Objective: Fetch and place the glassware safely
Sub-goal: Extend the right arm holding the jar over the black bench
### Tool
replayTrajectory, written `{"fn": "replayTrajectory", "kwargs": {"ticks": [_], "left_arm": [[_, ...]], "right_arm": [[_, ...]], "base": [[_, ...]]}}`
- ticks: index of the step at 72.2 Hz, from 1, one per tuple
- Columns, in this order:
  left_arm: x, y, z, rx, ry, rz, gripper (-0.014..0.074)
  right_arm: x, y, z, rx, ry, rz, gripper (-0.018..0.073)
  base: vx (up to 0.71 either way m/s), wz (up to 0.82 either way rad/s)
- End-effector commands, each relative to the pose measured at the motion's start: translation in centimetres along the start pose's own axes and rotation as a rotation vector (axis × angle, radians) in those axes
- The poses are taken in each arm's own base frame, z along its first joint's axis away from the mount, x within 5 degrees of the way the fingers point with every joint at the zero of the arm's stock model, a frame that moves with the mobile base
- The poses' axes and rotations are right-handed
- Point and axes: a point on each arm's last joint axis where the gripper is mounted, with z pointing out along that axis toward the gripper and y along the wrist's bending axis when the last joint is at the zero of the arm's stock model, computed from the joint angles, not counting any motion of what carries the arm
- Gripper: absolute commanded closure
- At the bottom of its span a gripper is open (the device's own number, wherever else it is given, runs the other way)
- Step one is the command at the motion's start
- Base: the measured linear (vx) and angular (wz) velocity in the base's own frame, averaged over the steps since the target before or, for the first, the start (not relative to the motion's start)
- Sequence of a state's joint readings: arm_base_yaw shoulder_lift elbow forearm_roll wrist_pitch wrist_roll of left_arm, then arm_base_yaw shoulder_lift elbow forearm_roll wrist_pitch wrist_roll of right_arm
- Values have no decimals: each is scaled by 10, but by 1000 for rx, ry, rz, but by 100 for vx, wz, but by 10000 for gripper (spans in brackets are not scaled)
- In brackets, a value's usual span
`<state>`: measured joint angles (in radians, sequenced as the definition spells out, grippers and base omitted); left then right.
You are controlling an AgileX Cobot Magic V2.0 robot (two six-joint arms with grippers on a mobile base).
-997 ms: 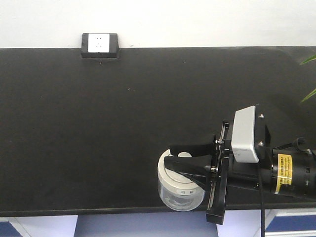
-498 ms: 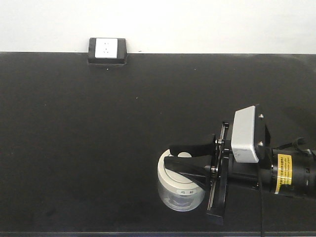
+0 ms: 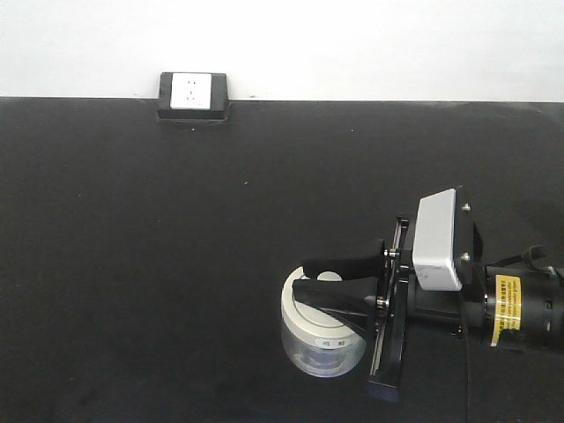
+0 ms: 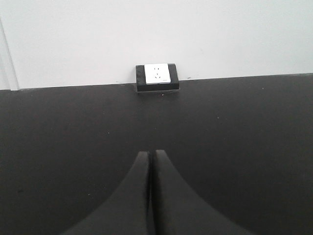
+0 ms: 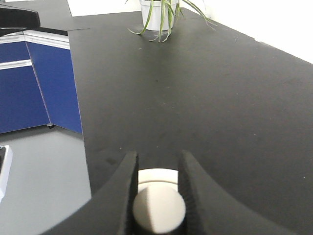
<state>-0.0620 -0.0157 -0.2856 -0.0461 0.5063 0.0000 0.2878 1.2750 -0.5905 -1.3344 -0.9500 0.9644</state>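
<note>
The glassware [image 3: 322, 342] is a squat clear jar with an off-white lid [image 3: 308, 319] and a tiny label on the rim. It is low and right of centre over the black table [image 3: 159, 247]. My right gripper [image 3: 301, 274] reaches in from the right and is shut on the lid's knob. In the right wrist view the round knob [image 5: 159, 210] sits tight between the two fingers of my right gripper [image 5: 158, 155], with the lid [image 5: 157, 176] showing beyond it. I cannot tell whether the jar touches the table. My left gripper [image 4: 150, 152] is shut with nothing in it.
A white wall socket in a black box [image 3: 194, 92] stands at the table's back edge against the wall, also central in the left wrist view as the socket [image 4: 157, 78]. A potted plant [image 5: 159, 14] stands at one end. Blue cabinets [image 5: 29, 88] and grey floor lie past the table's edge.
The whole scene has slid down and right in the front view: the socket sits lower and the table's front edge has left the frame. The right gripper and jar keep their place in the frame.
</note>
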Motion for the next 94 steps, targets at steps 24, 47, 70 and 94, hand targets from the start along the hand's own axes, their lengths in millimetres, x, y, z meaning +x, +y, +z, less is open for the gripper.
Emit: {"fn": "replayTrajectory", "kwargs": {"ticks": [24,47,70,94], "left_arm": [[-14,-1,-2,8,-90,-17,603],[-14,-1,-2,8,-90,-17,603],[-14,-1,-2,8,-90,-17,603],[-14,-1,-2,8,-90,-17,603]], "right_arm": [[-20,1,-4,-7,-109,-13,560],[-20,1,-4,-7,-109,-13,560],[-20,1,-4,-7,-109,-13,560],[-20,1,-4,-7,-109,-13,560]], "base": [[1,0],[0,0],[0,0],[0,0]]}}
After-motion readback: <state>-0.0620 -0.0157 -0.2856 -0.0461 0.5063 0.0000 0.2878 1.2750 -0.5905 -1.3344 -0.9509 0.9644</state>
